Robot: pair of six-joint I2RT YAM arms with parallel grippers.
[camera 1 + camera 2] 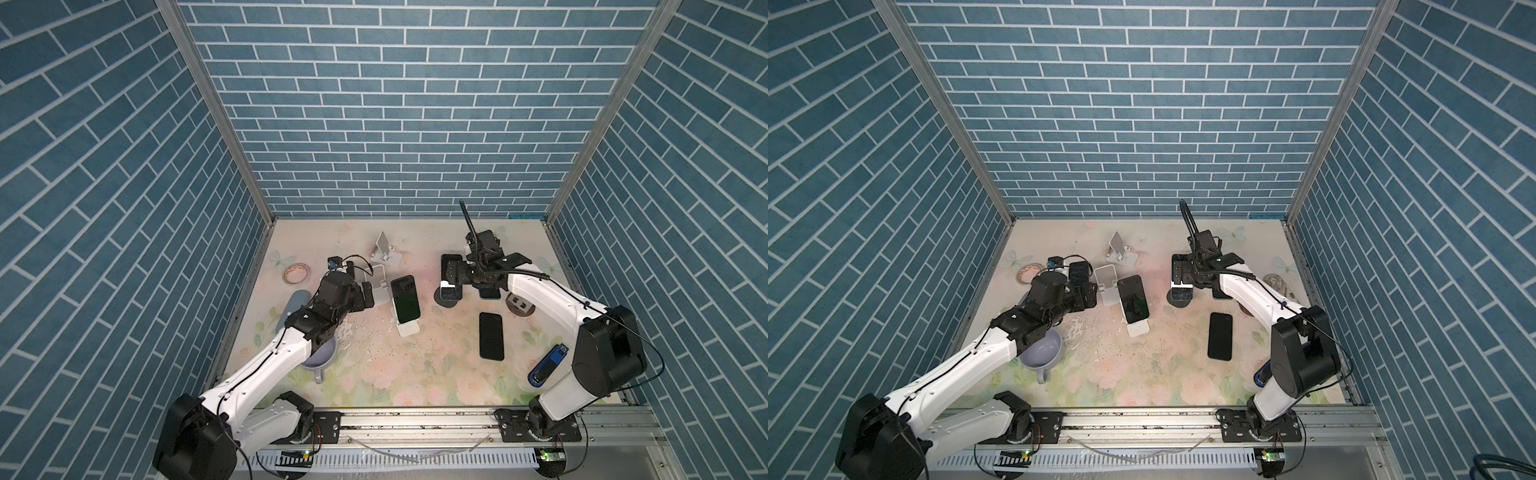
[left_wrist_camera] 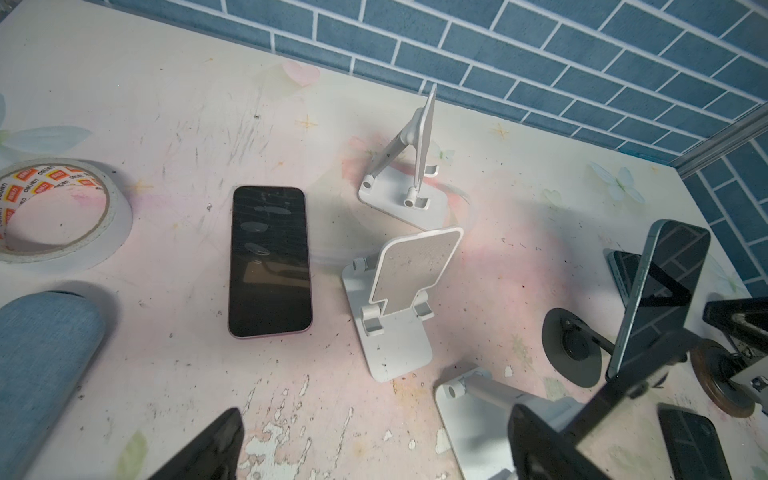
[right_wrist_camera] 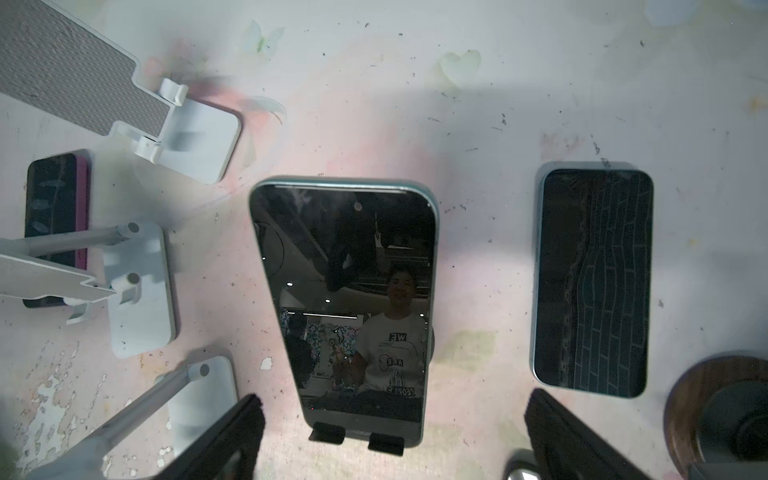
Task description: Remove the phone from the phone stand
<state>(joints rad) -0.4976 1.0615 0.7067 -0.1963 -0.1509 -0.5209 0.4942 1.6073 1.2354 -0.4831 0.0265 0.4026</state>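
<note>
right gripper (image 3: 392,401) open above phone (image 3: 345,291), jaws either side, not touching. phone leans on black stand (image 1: 441,301), right of centre, far half of table (image 1: 374,374). left gripper (image 2: 376,415) open, empty, by white stand (image 2: 399,299) left of centre. second phone (image 1: 405,299) stands mid table, between the arms.

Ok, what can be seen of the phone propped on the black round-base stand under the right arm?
The phone is a slim slab with rounded corners, a pale teal frame and a glossy black screen, switched off and mirroring the room. It stands in portrait, leaning back, its lower edge seated in two black hooks of the round-based black stand. The right pincer hangs open over it, jaws to either side of its lower end, with no contact visible.
</note>
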